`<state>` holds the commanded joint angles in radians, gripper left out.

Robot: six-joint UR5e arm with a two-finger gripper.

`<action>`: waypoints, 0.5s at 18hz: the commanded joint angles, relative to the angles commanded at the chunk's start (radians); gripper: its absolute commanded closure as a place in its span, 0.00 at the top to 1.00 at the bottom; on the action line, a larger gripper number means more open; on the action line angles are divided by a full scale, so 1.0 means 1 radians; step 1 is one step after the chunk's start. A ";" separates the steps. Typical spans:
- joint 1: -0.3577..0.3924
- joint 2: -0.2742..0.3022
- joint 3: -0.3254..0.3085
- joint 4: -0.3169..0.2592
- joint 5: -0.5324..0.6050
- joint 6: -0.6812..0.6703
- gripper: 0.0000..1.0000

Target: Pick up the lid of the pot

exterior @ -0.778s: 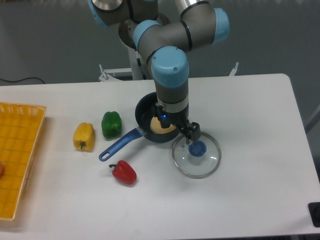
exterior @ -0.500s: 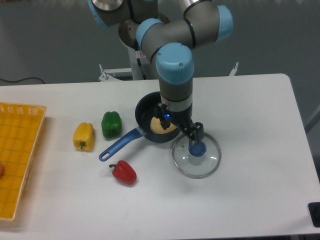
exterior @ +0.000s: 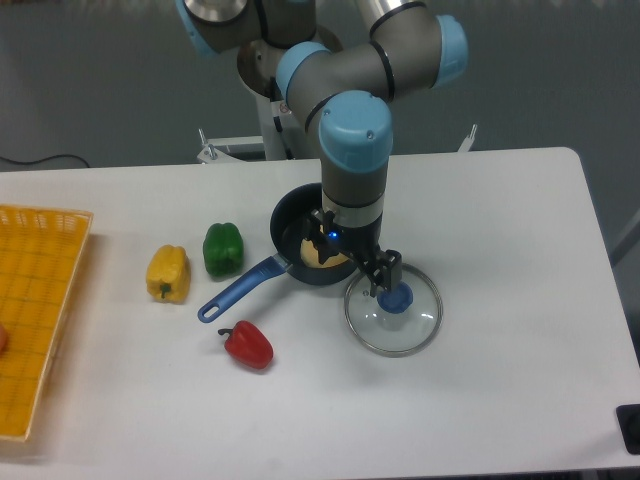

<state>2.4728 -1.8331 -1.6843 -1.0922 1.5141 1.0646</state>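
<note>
Pot lid (exterior: 383, 333), clear, with blue knob (exterior: 398, 299): right of centre in the frame, flat on table (exterior: 520, 400), ungrasped. Gripper (exterior: 351, 257): fingers spread, nothing between them, just upper left of knob. Judged done: most of the approach. Left: alignment, descent, grip, lift.

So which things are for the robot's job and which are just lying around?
For the job:
clear round lid with blue knob
dark two-finger gripper

Just lying around:
round black pan with blue handle
green pepper
yellow pepper
red pepper
orange crate
</note>
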 joint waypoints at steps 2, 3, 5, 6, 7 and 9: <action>0.014 0.000 0.000 0.005 -0.002 0.003 1.00; 0.012 -0.002 0.000 0.011 0.005 0.003 1.00; 0.011 -0.012 0.000 0.011 0.076 0.005 1.00; 0.009 -0.018 0.000 0.014 0.110 0.006 1.00; 0.011 -0.021 0.002 0.017 0.113 0.009 1.00; 0.018 -0.038 0.003 0.031 0.114 0.011 1.00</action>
<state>2.4911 -1.8713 -1.6813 -1.0616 1.6276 1.0753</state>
